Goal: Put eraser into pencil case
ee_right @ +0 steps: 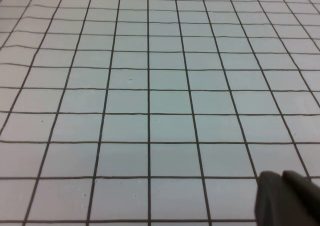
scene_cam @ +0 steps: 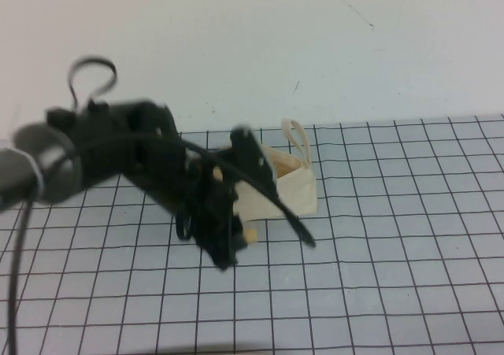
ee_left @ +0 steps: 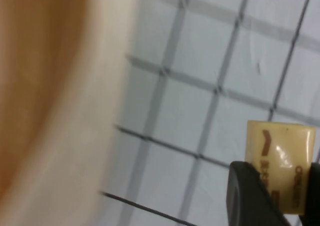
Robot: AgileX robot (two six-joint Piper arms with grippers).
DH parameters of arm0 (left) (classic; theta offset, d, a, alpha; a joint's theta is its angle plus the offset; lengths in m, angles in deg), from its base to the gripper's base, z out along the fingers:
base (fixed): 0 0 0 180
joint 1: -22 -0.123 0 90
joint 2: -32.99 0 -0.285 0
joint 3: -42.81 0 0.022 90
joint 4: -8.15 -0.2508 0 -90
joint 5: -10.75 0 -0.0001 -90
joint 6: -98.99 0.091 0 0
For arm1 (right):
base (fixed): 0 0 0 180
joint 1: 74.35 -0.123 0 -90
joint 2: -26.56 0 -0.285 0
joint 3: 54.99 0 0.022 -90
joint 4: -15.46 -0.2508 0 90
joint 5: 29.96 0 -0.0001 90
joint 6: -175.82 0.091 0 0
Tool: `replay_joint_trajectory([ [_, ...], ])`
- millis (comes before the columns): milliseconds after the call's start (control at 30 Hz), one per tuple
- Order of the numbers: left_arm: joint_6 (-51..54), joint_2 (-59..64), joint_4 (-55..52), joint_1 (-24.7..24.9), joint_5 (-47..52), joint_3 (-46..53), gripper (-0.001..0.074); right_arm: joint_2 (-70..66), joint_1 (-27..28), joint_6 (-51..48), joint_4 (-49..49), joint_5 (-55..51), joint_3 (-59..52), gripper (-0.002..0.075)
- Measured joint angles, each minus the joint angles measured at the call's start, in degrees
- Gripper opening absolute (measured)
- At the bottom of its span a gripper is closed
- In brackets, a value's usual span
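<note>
A pale grey mat (scene_cam: pixel 409 237) ruled with a dark grid covers the table, and a plain white wall (scene_cam: pixel 236 40) rises behind it.

The case (scene_cam: pixel 295 190) sits near the middle of the mat, toward the wall. It is cream-white and roughly box-shaped, with a small loop strap (scene_cam: pixel 298 138) standing up at its far end. Its top looks open, with a peach tint just inside the rim, but nothing can be made out inside it. In the left wrist view the case (ee_left: pixel 60 105) fills one side as a blurred cream and peach surface, close to the camera.

The left arm (scene_cam: pixel 102 154) reaches in from the left across the mat, its black body covering the case's left end. The left gripper (scene_cam: pixel 246 237) hangs just in front of the case, at its near left corner, above the mat. Its fingers are pinched on the eraser (scene_cam: pixel 250 234), which shows from above as a tiny pale yellow spot at the tip. In the wrist view the eraser (ee_left: pixel 281 161) is a pale yellow block with reddish-brown printing, held between dark fingers (ee_left: pixel 247 196) over the gridded mat, beside the case and outside it.

The right gripper (ee_right: pixel 287 198) does not show from above. Its own wrist view catches only a dark tip at the corner, over bare mat; its fingers are closed.
</note>
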Motion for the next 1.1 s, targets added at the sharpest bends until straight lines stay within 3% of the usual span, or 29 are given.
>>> replay_joint_trajectory([
  [133, -0.22, -3.79, 0.19, 0.0, -1.36, -6.2, 0.0181, 0.0, 0.0, 0.0, 0.0, 0.0, 0.0, -0.0001],
  [433, -4.69, -1.19, 2.59, 0.0, -21.28, -8.94, 0.0185, 0.0, 0.0, 0.82, 0.0, 0.0, 0.0, -0.0001],
  [500, -5.96, 0.59, 2.59, 0.0, -22.96, -8.94, 0.0238, 0.0, 0.0, 0.91, 0.0, 0.0, 0.0, -0.0001],
  [633, -11.1, 3.13, 2.32, 0.0, -25.34, -8.94, 0.0428, 0.0, 0.0, 0.91, 0.0, 0.0, 0.0, -0.0001],
  [700, -14.17, 3.25, 0.51, 0.0, -25.56, -8.94, 0.0447, 0.0, 0.0, 0.91, 0.0, 0.0, 0.0, -0.0001],
  [800, -19.09, 1.74, -3.45, 0.0, -25.23, -8.94, 0.038, 0.0, 0.0, 0.91, 0.0, 0.0, 0.0, -0.0001],
  [967, -27.8, -6.2, -11.09, 0.0, -22.65, -8.94, 0.0095, 0.0, 0.0, 0.91, 0.0, 0.0, 0.0, -0.0001],
  [1100, -31.12, -16.1, -13.62, 0.0, -20.74, -8.94, 0.0018, 0.0, 0.0, 0.91, 0.0, 0.0, 0.0, -0.0001],
])
